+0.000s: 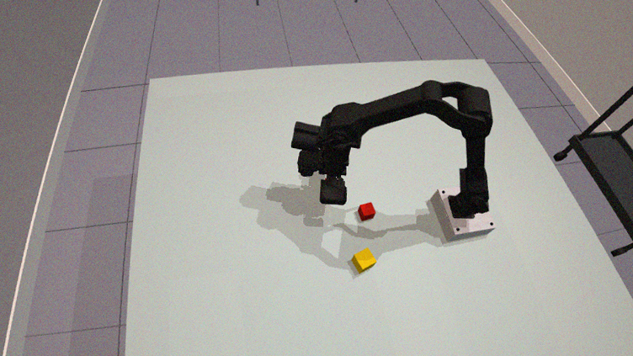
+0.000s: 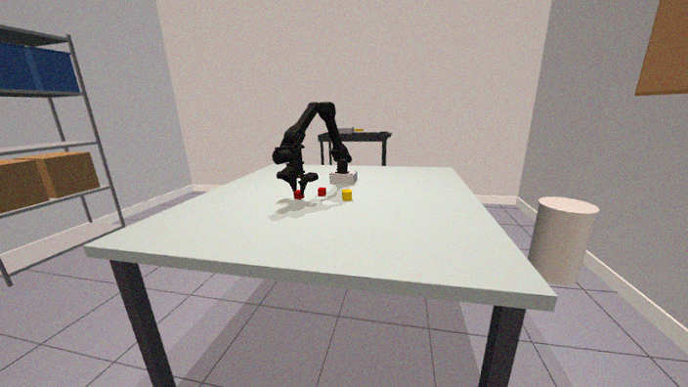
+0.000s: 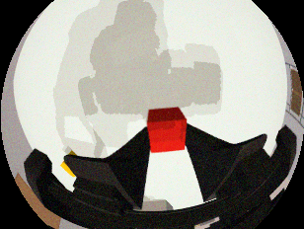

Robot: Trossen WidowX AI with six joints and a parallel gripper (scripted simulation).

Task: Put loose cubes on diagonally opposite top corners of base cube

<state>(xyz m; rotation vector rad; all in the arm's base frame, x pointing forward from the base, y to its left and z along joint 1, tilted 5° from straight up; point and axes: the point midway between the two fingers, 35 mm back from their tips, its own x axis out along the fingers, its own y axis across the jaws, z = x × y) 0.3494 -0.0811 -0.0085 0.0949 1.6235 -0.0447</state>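
Note:
My gripper (image 2: pixel 298 191) (image 3: pixel 165 129) points down and is shut on a red cube (image 2: pixel 298 195) (image 3: pixel 167 139). That cube is at the table's surface or very close to it; I cannot tell whether it touches. In the top view the gripper hides nearly all of it. A second red cube (image 1: pixel 366 211) (image 2: pixel 322 191) stands on the table between the gripper and the arm's base; it does not show in the wrist view. The larger yellow base cube (image 1: pixel 364 260) (image 2: pixel 347 195) (image 3: pixel 68 168) stands apart from both, with nothing on it.
The arm's pale mounting block (image 1: pixel 471 228) (image 2: pixel 342 179) stands on the table (image 1: pixel 234 308) (image 2: pixel 330 247), beyond the second red cube. The arm arches over the table from this block. A dark cart (image 1: pixel 617 178), a shelf rack (image 2: pixel 90 128) and a pale cylinder (image 2: pixel 560 241) stand off the table.

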